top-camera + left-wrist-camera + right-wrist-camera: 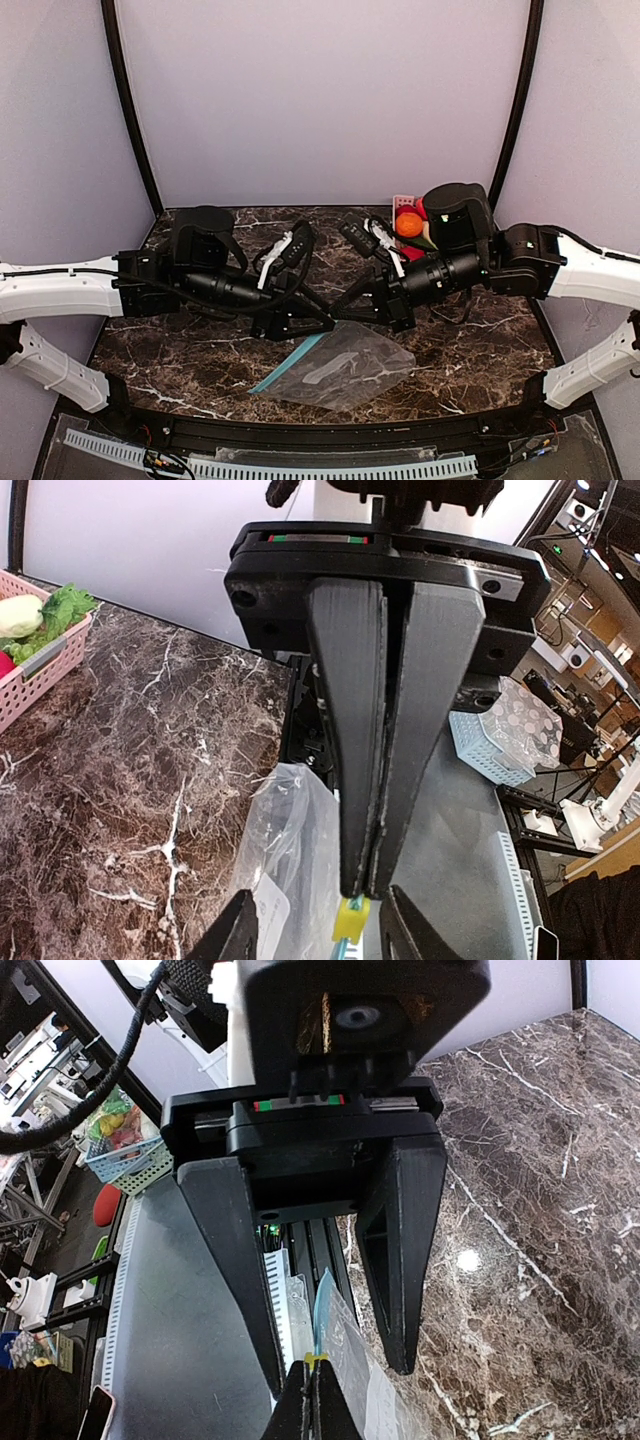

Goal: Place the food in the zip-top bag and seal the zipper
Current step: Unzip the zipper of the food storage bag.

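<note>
Zero food bagged, so the filling and the sealing are both left to do.
Left gripper [338, 1372] stands open astride the zipper [320, 1312]; right gripper [362, 885] is clamped on it. The top view shows the bag [345, 368], seemingly empty, on the table [480, 340]. The left wrist shows food [40, 615] in its basket [50, 665], well apart.

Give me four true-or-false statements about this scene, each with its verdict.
1. The clear bag lies on the marble table. True.
2. The vegetables are inside the bag. False: they sit in the pink basket.
3. The right hand is shut at the end of the bag's blue strip. True.
4. The left hand is clamped shut. False: its fingers stand apart.
</note>
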Action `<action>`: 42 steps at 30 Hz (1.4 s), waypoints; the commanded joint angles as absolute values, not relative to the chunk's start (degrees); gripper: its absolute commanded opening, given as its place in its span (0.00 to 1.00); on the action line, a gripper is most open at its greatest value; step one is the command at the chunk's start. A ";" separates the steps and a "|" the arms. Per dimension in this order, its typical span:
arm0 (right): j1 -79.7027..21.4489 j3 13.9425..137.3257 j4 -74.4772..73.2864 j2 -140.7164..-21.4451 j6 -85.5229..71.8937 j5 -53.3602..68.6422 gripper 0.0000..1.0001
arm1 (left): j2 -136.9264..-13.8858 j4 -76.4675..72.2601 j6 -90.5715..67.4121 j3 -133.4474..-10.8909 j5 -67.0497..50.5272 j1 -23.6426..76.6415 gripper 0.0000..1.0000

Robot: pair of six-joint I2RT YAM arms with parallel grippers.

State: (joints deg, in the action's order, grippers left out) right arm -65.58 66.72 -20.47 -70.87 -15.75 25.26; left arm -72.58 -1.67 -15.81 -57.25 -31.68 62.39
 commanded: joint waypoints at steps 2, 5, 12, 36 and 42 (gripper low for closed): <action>-65.28 66.19 -18.31 -69.77 -16.35 24.73 0.00 | -72.59 -2.11 -16.13 -57.83 -32.21 62.11 0.38; -65.30 66.09 -18.19 -69.85 -16.44 24.70 0.00 | -72.64 -2.11 -16.09 -57.75 -32.05 62.09 0.34; -65.30 66.18 -18.10 -70.13 -16.44 24.50 0.00 | -72.92 -2.03 -15.91 -57.74 -31.98 62.05 0.24; -65.25 64.97 -18.04 -69.80 -15.67 20.57 0.00 | -72.37 -2.43 -16.37 -56.65 -31.84 61.74 0.01; -65.26 63.97 -16.60 -68.76 -15.56 20.00 0.00 | -72.40 -2.61 -16.89 -56.37 -31.60 61.72 0.01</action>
